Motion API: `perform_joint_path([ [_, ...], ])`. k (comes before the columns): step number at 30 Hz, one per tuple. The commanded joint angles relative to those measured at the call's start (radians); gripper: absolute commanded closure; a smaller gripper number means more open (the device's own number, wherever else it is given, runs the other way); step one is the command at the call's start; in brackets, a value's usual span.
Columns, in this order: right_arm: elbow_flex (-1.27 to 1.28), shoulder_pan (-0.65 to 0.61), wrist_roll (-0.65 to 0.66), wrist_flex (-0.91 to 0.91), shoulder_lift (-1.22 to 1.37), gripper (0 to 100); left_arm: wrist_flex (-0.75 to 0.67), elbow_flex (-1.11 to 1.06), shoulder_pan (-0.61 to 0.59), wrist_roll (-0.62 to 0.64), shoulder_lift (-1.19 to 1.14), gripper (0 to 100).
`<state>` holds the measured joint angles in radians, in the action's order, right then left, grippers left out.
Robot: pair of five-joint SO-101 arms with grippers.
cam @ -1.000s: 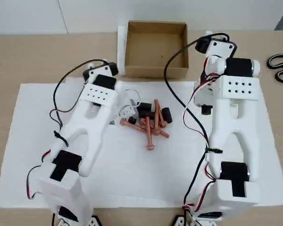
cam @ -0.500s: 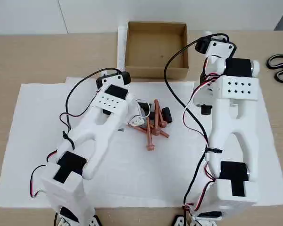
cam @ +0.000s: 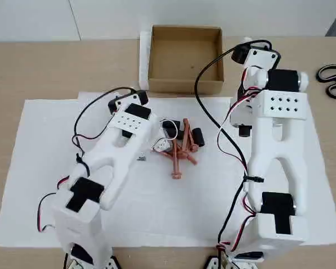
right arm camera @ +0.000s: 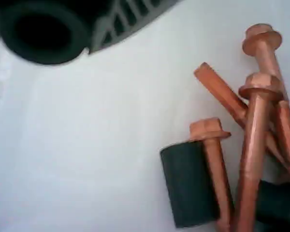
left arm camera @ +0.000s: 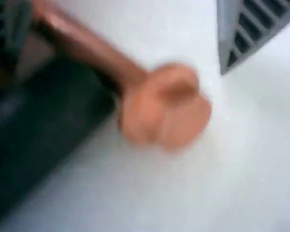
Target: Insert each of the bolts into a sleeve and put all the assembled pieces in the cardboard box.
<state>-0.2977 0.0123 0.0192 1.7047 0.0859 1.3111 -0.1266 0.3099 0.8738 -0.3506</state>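
Copper-coloured flanged bolts (cam: 179, 150) lie heaped with black cylindrical sleeves (cam: 197, 136) on a white paper sheet (cam: 157, 213), near the open brown cardboard box (cam: 185, 86). Left hand (cam: 163, 144) at the heap's edge, fingers apart — one bolt head (left arm camera: 164, 106) close beneath, contact unclear. Right hand (cam: 244, 128) beside the heap — clamped on one black sleeve (right arm camera: 38, 30). Wooden tabletop (cam: 45, 67) under all.

Overhead camera looks down; both wrist cameras sit close over bolts (cam: 177, 159).
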Motion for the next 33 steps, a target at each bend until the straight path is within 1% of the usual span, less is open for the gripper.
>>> perform_joint_path([
  [1, -0.005, 0.007, 0.009, -0.001, -0.056, 99.4, -0.026, 0.002, -0.029, 0.014, -0.055, 75],
  [4, -0.005, 0.007, 0.009, -0.001, -0.056, 99.4, -0.028, 0.004, -0.029, 0.035, -0.098, 75],
  [8, -0.005, 0.007, 0.009, -0.002, -0.056, 99.4, -0.023, 0.005, -0.029, 0.048, -0.081, 75],
  [10, -0.005, 0.007, 0.009, -0.002, -0.056, 99.4, -0.021, 0.004, -0.029, 0.048, -0.055, 77],
  [16, -0.005, 0.007, 0.008, -0.004, -0.054, 99.4, -0.028, 0.004, -0.031, 0.044, 0.005, 95],
  [18, -0.005, 0.007, 0.008, -0.004, -0.054, 99.4, -0.028, 0.004, -0.031, 0.044, 0.006, 100],
  [28, -0.005, 0.007, 0.006, -0.004, -0.054, 99.4, -0.02, 0.002, -0.029, 0.04, 0.012, 99],
  [31, -0.003, 0.007, 0.006, -0.004, -0.054, 99.4, -0.017, 0.004, -0.031, -0.015, 0.015, 99],
  [33, -0.003, 0.007, 0.008, -0.004, -0.054, 99.4, 0.026, 0.019, -0.035, -0.044, 0.015, 99],
])
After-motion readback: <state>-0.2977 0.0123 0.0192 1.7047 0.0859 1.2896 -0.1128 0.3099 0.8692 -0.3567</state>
